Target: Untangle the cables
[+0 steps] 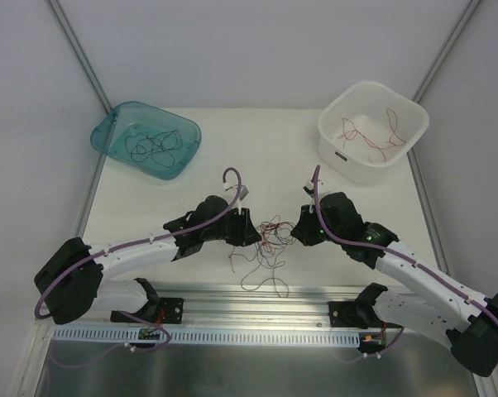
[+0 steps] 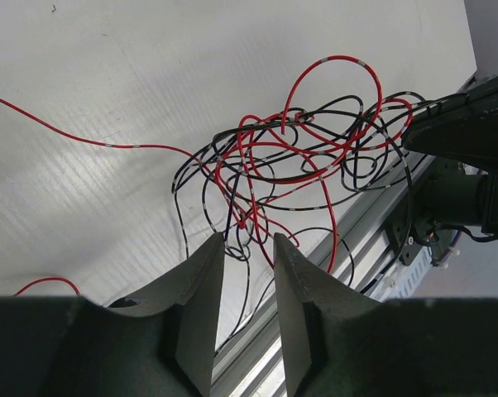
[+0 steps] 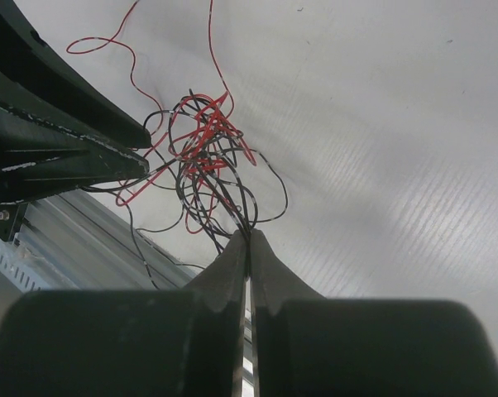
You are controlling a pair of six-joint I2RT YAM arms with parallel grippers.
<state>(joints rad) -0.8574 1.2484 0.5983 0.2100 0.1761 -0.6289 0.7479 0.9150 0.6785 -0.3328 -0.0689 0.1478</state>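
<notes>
Presently, the right gripper (image 3: 249, 234) has its jaws pressed together, with several black strands of the cables (image 3: 203, 153) pinched at the tips. The left gripper (image 2: 249, 244) has its jaws parted by a narrow gap and nothing clamped; a few strands cross just ahead of its tips. The tangle sits between the two grippers near the front of the table (image 1: 257, 157), with loose loops trailing toward the metal rail (image 1: 257, 299). Farther back, a teal bin (image 1: 141, 105) holds black strands and a white tub (image 1: 373, 85) holds red ones.

Risks noted:
- The right gripper pinches only black strands, so pulling away would likely tighten the knot.
- If the left gripper closes here, it may catch several strands or none.
- Trailing loops could snag on the rail.
</notes>
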